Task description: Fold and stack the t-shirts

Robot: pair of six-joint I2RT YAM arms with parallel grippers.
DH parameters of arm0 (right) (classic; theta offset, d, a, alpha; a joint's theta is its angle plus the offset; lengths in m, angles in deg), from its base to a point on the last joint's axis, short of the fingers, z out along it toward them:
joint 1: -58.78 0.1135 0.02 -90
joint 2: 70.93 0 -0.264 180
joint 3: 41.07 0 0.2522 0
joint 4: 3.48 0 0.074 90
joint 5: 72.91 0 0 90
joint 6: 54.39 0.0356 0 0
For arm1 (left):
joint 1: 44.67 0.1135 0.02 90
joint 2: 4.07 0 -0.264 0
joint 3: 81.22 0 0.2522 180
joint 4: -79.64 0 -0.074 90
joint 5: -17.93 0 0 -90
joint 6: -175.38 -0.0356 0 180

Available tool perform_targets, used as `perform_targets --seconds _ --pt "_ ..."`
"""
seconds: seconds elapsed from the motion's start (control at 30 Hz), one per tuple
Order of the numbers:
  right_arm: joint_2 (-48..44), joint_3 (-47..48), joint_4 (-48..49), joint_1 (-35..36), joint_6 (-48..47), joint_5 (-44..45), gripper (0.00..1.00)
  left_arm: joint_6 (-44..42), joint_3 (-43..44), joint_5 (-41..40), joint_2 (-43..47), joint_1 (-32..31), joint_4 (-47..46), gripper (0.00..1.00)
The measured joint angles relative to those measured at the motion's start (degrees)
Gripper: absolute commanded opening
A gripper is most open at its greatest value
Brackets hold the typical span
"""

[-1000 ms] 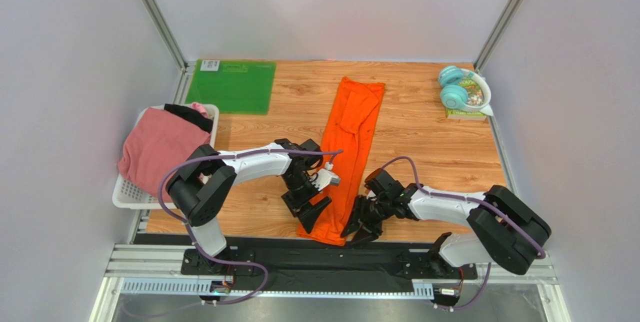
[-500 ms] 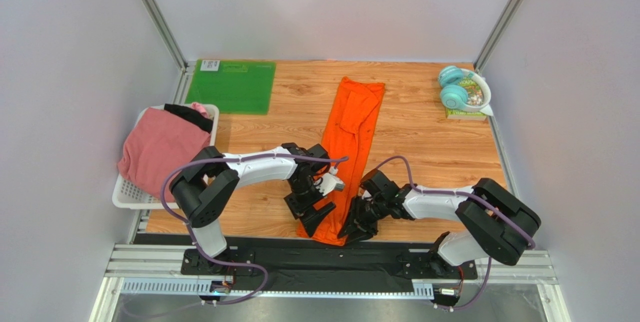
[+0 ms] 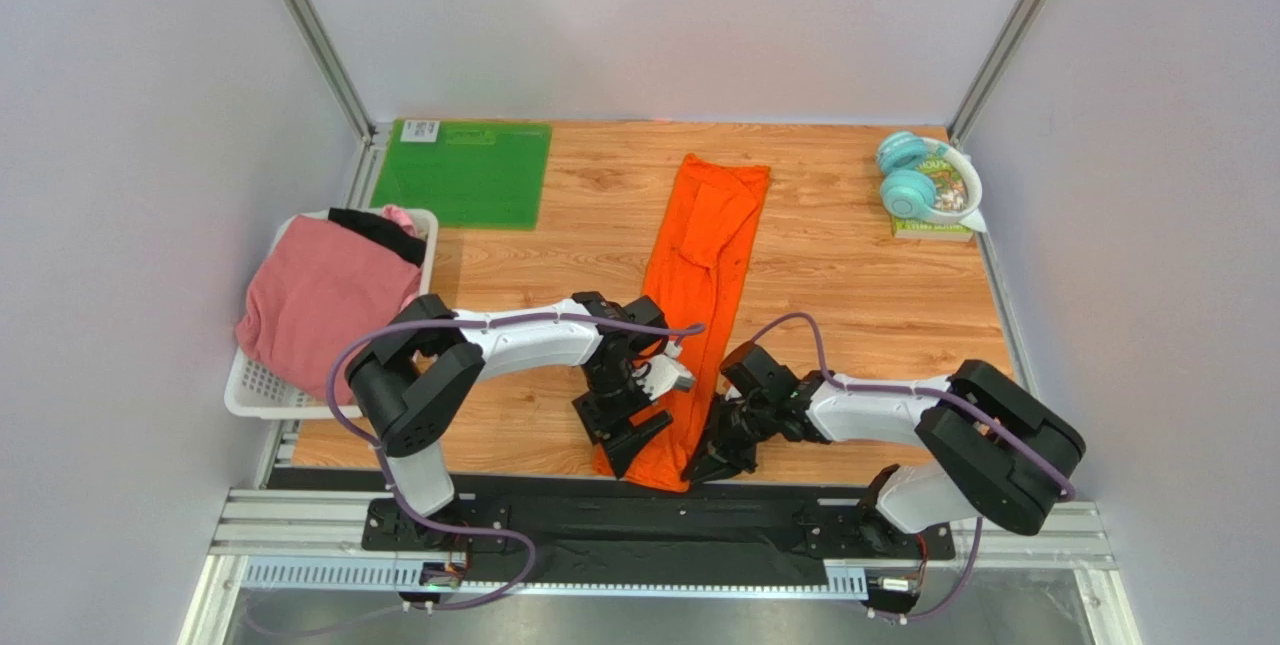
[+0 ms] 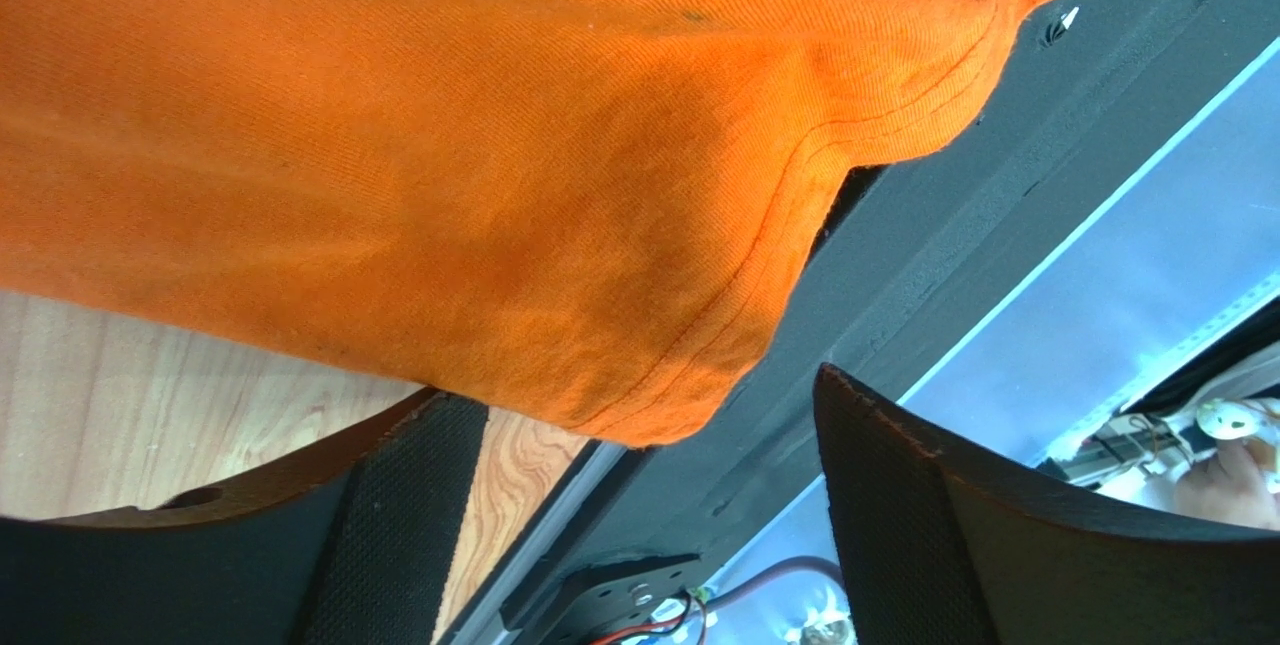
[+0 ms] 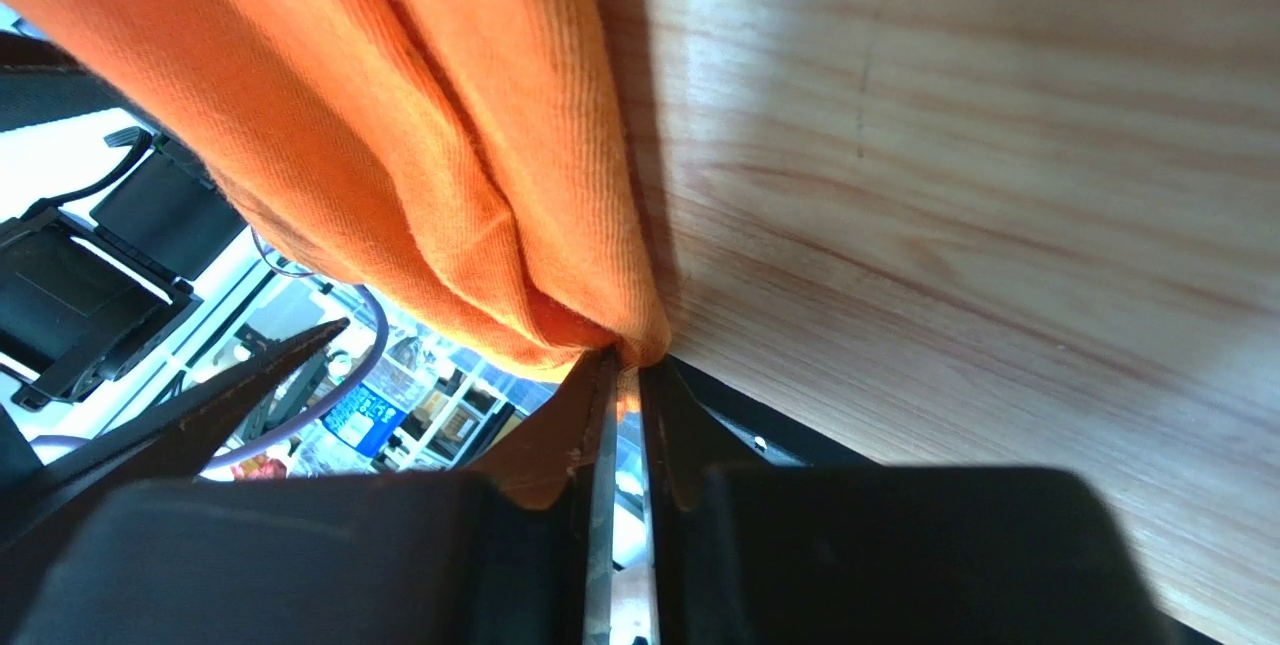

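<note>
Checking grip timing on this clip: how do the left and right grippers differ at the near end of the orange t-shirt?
The left gripper has its jaws spread wide, with the hem of the orange t-shirt between them unclamped. The right gripper is shut, pinching a fold of the shirt's edge. The left gripper is at the shirt's left corner, the right gripper at its right edge. Both are low at the shirt's near end.

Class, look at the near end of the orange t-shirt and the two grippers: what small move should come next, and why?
Probably close the left gripper. Its jaws stand open around one near corner of the orange t-shirt, while the right gripper pinches the other near corner. With both corners gripped, that end could be lifted for a fold.
</note>
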Motion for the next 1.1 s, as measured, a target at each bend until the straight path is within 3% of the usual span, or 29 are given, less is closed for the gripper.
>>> perform_targets --seconds 0.13,0.17,0.23,0.4,0.77,1.1 --pt "0.00 0.00 -0.11 0.00 0.00 0.13 0.04 -0.04 0.46 0.92 -1.05 0.00 0.57 0.69" --pt "0.00 0.00 -0.15 0.00 0.00 0.13 0.04 -0.09 0.63 1.29 -1.60 0.00 0.68 0.59" --pt "0.00 0.00 -0.20 0.00 0.00 0.15 0.03 -0.35 0.87 1.92 -2.60 0.00 0.83 0.49" --pt "0.00 0.00 -0.24 0.00 -0.04 0.13 0.00 -0.55 1.01 3.39 -4.98 -0.04 0.94 0.00" --pt "-2.12 1.95 -5.29 -0.42 -1.64 1.27 0.00 -3.41 1.18 3.98 -4.83 0.28 2.08 0.00" --pt "-12.79 5.99 -13.86 -0.72 -2.62 3.65 0.00 -7.06 4.59 4.90 8.13 0.96 9.53 0.04"
